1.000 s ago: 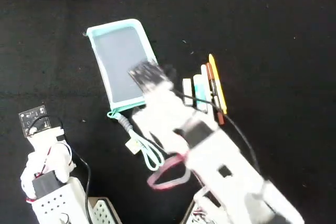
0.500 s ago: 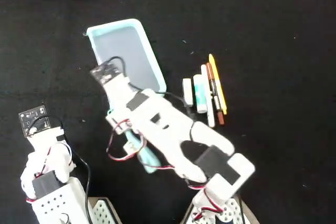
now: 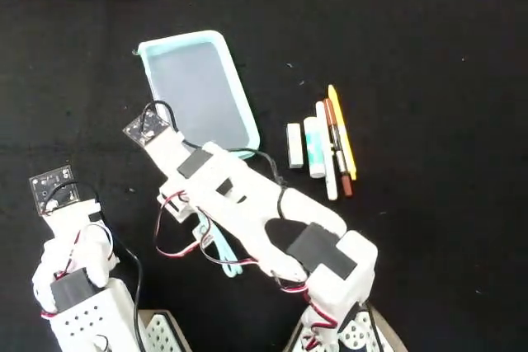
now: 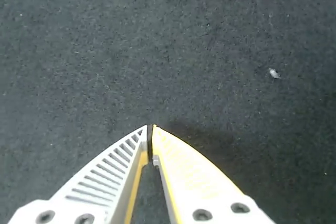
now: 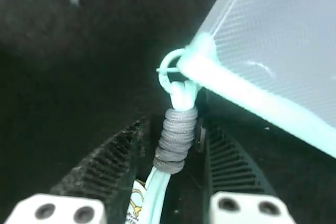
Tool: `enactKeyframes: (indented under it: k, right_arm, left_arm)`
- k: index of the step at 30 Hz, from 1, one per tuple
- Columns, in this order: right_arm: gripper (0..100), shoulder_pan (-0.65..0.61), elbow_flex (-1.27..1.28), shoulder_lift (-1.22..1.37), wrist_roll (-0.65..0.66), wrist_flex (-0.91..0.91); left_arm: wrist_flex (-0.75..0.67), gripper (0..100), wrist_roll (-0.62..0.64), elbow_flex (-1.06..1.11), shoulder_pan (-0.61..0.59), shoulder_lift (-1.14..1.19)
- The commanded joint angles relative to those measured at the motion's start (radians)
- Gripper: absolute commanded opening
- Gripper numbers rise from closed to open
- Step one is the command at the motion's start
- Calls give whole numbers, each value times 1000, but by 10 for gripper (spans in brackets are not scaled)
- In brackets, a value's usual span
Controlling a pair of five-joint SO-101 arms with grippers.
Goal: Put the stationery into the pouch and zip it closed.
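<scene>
nothing is packed yet. the flat pouch with a pale teal rim and a translucent grey mesh face (image 3: 198, 92) lies on the black cloth-covered table (image 3: 429, 55), and the stationery sits in a neat row well off to one side of it: a short white eraser block (image 3: 294, 144), a white and teal tube (image 3: 314, 147), a white pen (image 3: 328, 162), a brown pen (image 3: 338, 150) and a yellow pen (image 3: 342, 131), side by side and all outside the pouch. so every item has to go in, and the zipping comes after that.

the right gripper (image 5: 174, 125) is down at the pouch's near corner with its fingers spread, one on each side of the teal pull cord with a grey wrapped collar (image 5: 176, 145) that hangs from a small ring (image 5: 169, 69) on the rim. my read is that this is the opening step (getting hold of the pull), not loading. the left gripper (image 4: 151, 129) hangs over bare table with its fingers pressed together and nothing between them.

hard to make out: whether the pouch's mouth is open or zipped, since no zipper teeth or slider can be told apart from the rim. in the high view the right arm's own body covers that near corner. in the right wrist view i cannot tell if either finger actually touches the cord, and the cord's far end is cut off below the fingers.
</scene>
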Motion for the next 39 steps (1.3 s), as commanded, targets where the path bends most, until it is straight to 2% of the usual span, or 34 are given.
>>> enactKeyframes:
  k: [1,4,12,18,23,27,30,31,34,39]
  right_arm:
    - [149,-5,-42,-4,11,14]
    - [13,-6,-41,-2,12,31]
    - [12,6,4,-113,15,91]
    - [12,84,200,-550,137,98]
    - [12,229,371,-1006,293,127]
    - [12,288,415,-1343,393,201]
    - [12,290,410,-1501,405,232]
    - [12,290,401,-1524,405,239]
    - [12,290,352,-1497,413,245]
    - [12,288,232,-1282,442,247]
  left_arm:
    - [-17,33,-6,16,-13,-8]
    - [-17,33,-6,16,-13,-8]
    - [-17,33,-6,16,-13,-8]
    - [-17,33,-6,16,-13,-8]
    - [-26,34,-6,13,1,-8]
    - [-109,34,-15,-70,91,-8]
    - [-152,63,-117,-196,157,-8]
    - [-167,94,-132,-234,185,-6]
    - [-187,184,-55,-351,246,2]
    - [-178,167,58,-522,275,2]
